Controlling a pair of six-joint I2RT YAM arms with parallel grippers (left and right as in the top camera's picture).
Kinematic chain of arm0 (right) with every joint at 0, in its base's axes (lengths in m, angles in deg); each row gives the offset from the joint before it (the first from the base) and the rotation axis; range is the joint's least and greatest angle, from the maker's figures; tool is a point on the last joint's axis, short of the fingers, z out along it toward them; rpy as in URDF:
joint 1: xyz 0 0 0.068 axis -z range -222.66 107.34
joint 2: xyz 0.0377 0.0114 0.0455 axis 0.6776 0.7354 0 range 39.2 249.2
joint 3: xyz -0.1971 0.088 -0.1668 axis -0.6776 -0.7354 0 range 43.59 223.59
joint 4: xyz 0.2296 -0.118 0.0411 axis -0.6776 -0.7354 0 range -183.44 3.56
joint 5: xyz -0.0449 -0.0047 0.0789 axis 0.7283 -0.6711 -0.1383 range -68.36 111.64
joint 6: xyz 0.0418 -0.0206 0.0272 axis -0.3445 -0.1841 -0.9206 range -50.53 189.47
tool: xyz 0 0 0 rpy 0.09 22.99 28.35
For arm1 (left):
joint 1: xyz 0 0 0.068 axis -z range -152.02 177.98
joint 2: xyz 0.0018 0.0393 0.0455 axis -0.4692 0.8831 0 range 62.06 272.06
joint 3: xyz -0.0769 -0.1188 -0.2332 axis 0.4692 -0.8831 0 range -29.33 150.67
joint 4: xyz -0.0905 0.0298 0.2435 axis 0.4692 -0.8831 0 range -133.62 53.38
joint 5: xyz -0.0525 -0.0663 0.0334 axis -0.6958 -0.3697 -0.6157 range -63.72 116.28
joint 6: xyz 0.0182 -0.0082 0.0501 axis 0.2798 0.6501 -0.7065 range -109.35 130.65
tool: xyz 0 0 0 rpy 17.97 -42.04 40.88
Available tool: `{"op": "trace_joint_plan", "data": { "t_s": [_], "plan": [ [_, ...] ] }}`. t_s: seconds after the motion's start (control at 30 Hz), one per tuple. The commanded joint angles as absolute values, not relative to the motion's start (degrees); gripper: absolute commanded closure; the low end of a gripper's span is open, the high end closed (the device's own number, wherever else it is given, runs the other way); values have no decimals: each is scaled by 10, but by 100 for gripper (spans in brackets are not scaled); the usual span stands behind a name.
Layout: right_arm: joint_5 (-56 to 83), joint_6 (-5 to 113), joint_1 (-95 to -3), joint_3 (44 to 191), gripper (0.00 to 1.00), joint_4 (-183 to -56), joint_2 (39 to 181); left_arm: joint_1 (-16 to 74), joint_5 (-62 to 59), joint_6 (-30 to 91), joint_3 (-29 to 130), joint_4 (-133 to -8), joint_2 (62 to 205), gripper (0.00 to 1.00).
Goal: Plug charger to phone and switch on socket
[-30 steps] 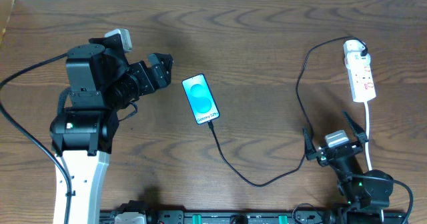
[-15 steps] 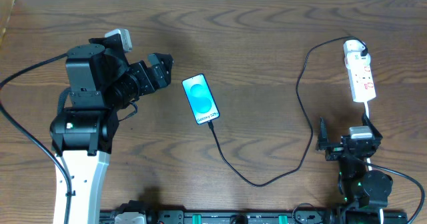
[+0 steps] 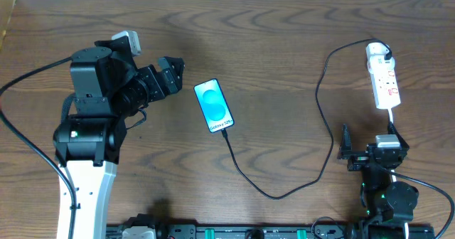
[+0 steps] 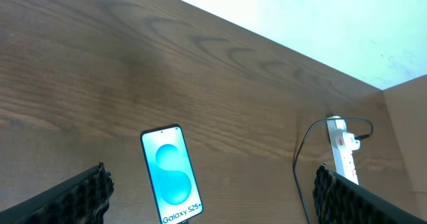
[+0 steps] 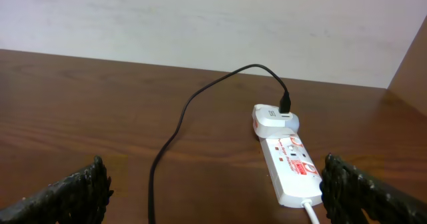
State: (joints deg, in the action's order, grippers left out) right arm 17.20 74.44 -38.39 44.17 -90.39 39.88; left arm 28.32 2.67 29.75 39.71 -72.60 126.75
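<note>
Phone [image 3: 215, 106]: flat, screen up, mid-desk [image 3: 284, 25]. Long axis runs far-to-near, slightly skewed, with the port end toward the robot.
Charger [image 3: 279, 195]: tip meets the phone's near edge and looks seated. Slack loops right, then up to the plug at the socket's far end.
Socket [image 3: 384, 79]: far right of the desk. Long axis far-to-near.
Left pincer [image 4: 210, 184]: released, empty, beside the phone.
Right pincer [image 5: 215, 177]: released, empty, facing the socket, probably lined up for the switch. Switch state unreadable.
</note>
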Motion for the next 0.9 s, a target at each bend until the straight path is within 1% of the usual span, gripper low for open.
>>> {"op": "trace_joint_plan", "data": {
  "t_s": [0.0, 0.13, 0.27, 0.37, 0.47, 0.53, 0.67, 0.77, 0.87],
  "plan": [
    [177, 736, -381, 439, 1, -905, 395, 283, 30, 296, 398, -726, 1268, 3],
    [177, 736, -381, 439, 1, -905, 395, 283, 30, 295, 398, -726, 1268, 3],
    [177, 736, -381, 439, 1, -905, 395, 283, 108, 275, 398, -733, 1268, 3],
    [177, 736, -381, 439, 1, -905, 395, 283, 115, 222, 384, -735, 1268, 3],
    [177, 736, -381, 439, 1, -905, 395, 280, 141, 181, 342, -717, 1233, 3],
    [177, 736, -381, 439, 1, -905, 395, 278, 142, 156, 273, -647, 1185, 3],
    [177, 736, -381, 439, 1, -905, 395, 277, 154, 147, 134, -528, 1086, 3],
    [177, 736, -381, 439, 1, -905, 395, 276, 155, 123, 17, -412, 994, 3],
    [177, 736, -381, 439, 1, -905, 395, 276, 155, 104, -67, -351, 926, 3]
  ]
}}
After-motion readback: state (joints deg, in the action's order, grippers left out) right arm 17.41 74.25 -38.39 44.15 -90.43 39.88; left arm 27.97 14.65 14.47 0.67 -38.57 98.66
